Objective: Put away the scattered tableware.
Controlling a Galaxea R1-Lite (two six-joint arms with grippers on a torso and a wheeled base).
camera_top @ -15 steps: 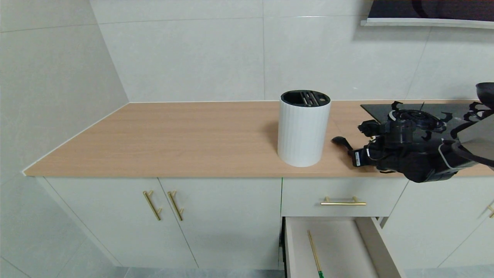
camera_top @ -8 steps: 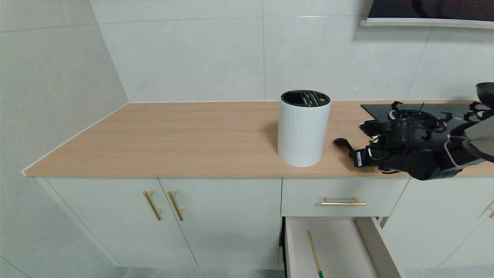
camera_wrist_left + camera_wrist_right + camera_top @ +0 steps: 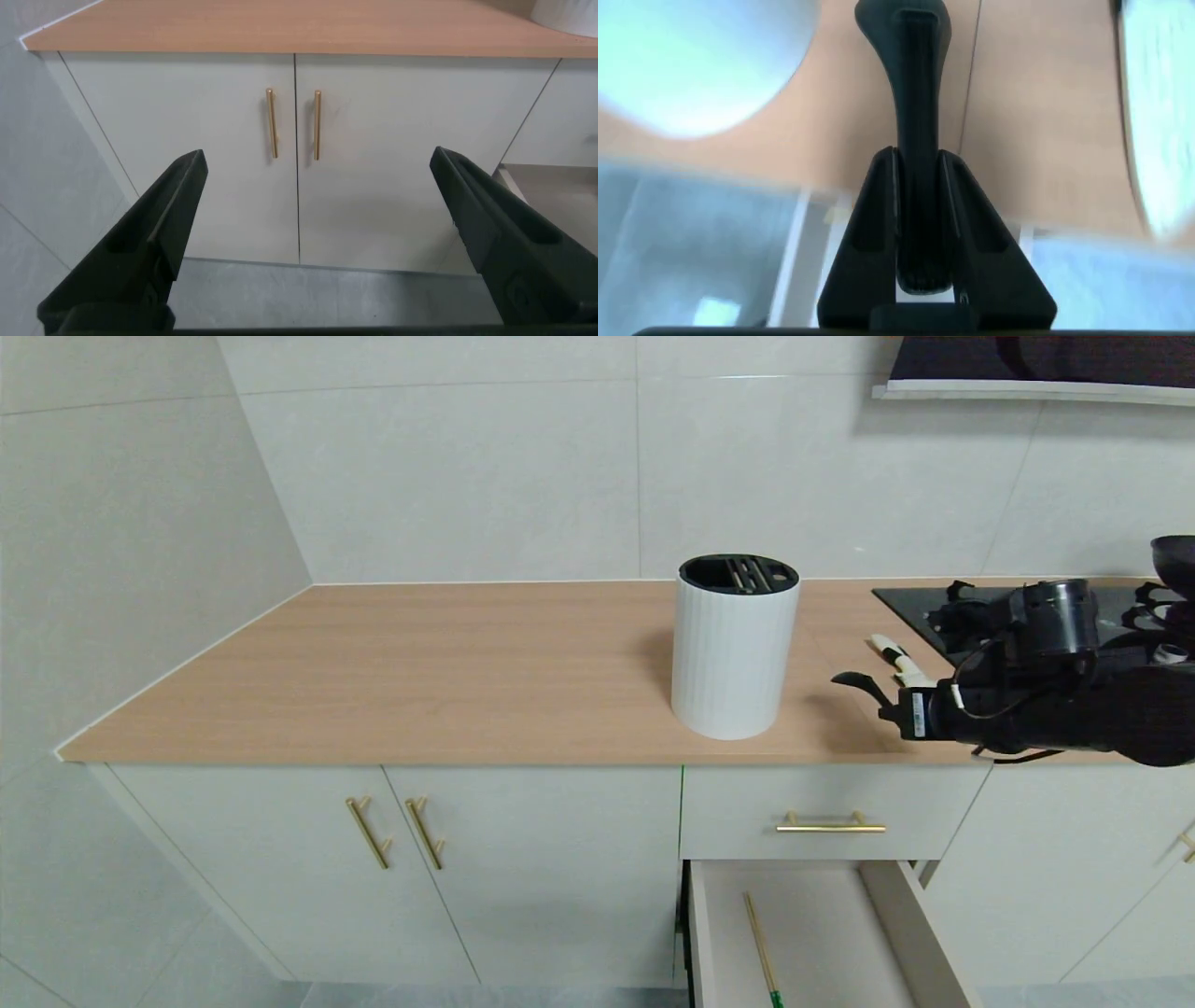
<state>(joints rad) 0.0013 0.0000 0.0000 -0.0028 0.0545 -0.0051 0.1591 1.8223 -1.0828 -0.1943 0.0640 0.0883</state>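
Holding: right gripper [image 3: 882,700] clamps black utensil handle [image 3: 854,684] above counter [image 3: 467,672] near edge, presumably bound for open drawer [image 3: 822,943].
Left gripper [image 3: 318,243]: wide, empty.

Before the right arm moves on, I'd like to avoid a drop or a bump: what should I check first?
1. Grip: right gripper shut on the black utensil, its handle centred between the fingers. Ok.
2. Clearance: the utensil seems raised off the countertop, with its shadow below. Ok, probably.
3. Destination: lower drawer pulled out, chopsticks lying along one side, bare room beside them. Ok.
4. Obstacle: white holder upright, apart from the utensil's tip but near. Ok, mind it.
5. Counter cleared: a white and black utensil lies near the stove. Not ok.
6. Other arm: left gripper open, empty, low before the cabinet doors. Ok.
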